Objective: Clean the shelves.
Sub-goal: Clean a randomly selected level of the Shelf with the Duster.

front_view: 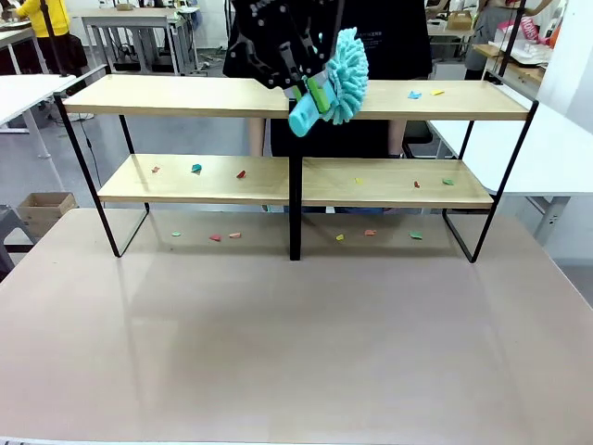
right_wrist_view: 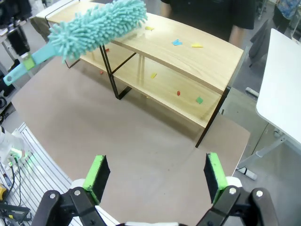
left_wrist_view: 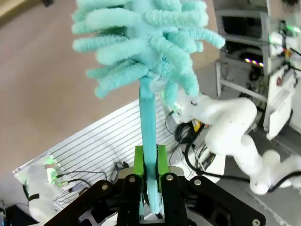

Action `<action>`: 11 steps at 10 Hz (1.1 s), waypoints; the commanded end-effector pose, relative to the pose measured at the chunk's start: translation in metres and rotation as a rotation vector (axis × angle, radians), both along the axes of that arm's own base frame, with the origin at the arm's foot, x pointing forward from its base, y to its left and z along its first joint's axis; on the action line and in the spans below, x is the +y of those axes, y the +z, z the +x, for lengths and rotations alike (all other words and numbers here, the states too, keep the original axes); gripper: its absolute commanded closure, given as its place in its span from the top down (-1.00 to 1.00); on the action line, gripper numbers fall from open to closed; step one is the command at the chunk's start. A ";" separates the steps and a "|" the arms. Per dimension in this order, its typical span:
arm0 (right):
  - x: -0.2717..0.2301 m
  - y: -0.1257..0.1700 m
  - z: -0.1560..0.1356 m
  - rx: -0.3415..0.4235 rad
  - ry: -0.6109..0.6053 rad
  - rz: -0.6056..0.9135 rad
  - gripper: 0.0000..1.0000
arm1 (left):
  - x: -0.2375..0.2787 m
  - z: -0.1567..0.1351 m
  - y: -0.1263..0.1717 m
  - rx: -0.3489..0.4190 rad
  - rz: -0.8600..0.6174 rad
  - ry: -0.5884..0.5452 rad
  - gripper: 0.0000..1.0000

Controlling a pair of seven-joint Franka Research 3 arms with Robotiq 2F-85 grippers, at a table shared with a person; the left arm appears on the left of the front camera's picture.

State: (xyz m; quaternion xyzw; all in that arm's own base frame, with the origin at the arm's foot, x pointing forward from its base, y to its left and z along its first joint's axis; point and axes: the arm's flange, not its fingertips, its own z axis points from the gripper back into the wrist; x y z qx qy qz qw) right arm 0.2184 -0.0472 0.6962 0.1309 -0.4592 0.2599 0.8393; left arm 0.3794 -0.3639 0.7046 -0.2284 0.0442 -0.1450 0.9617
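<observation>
The shelves [front_view: 185, 95] stand across the far part of the brownish table [front_view: 296, 352], two light wood boards above and two below, with a black post in the middle. Small coloured paper scraps [front_view: 414, 94] lie on the upper right board, on both lower boards, and on the table under the rack.

The left gripper [front_view: 315, 95] is in front of the middle of the rack, at the height of the upper boards. Its green pads are closed on the flat handle of a turquoise microfibre duster [front_view: 345, 69]. The fluffy head points up and to the right, and it does not touch the wood.

In the right wrist view the right gripper [right_wrist_view: 156, 167] hangs over the bare table in front of the rack. Its fingers are wide apart and hold nothing.

A person [front_view: 389, 37] in dark clothes stands behind the rack.
</observation>
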 end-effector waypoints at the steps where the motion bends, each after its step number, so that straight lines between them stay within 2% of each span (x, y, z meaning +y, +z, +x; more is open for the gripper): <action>1: 0.000 0.001 0.000 -0.002 0.005 0.003 1.00 | -0.023 0.018 0.016 -0.058 0.055 0.079 -0.75; 7: 0.000 0.001 0.000 -0.002 0.005 0.003 1.00 | -0.046 0.054 -0.005 -0.045 0.150 0.128 -0.75; 11: 0.000 0.001 0.000 -0.002 0.005 0.003 1.00 | -0.059 0.067 -0.007 -0.017 0.175 0.097 -0.75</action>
